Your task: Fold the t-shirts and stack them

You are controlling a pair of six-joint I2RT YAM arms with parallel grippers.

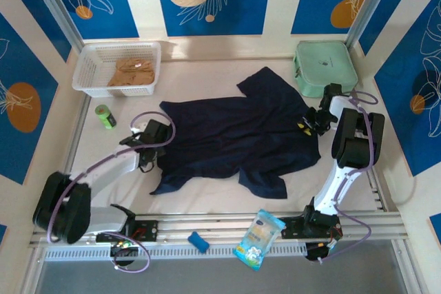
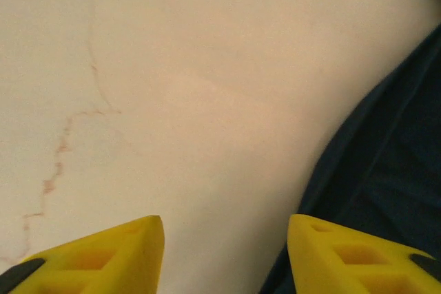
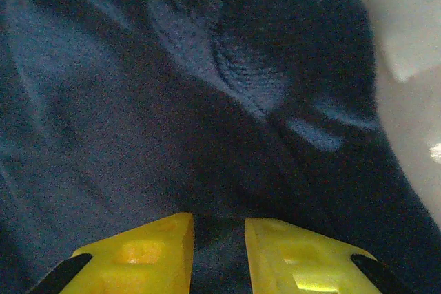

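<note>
Crosswise, the large dark navy cloth t-shirt [image 1: 234,135] lies collar toward the right gripper [image 3: 219,228], whose part-open jaws hover over its fabric, hem just beside the parted, empty jaws of the left gripper [image 2: 226,228], with a mint-green square zip case [image 1: 324,67] beyond the right jaws.

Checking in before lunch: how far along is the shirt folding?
Nothing looks done: the navy t-shirt lies spread unfolded. In hand: nothing yet; the right pincer hovers part open over its edge; the left pincer hangs open beside it. Left: folding it and the tan t-shirt in the basket, then stacking.
</note>
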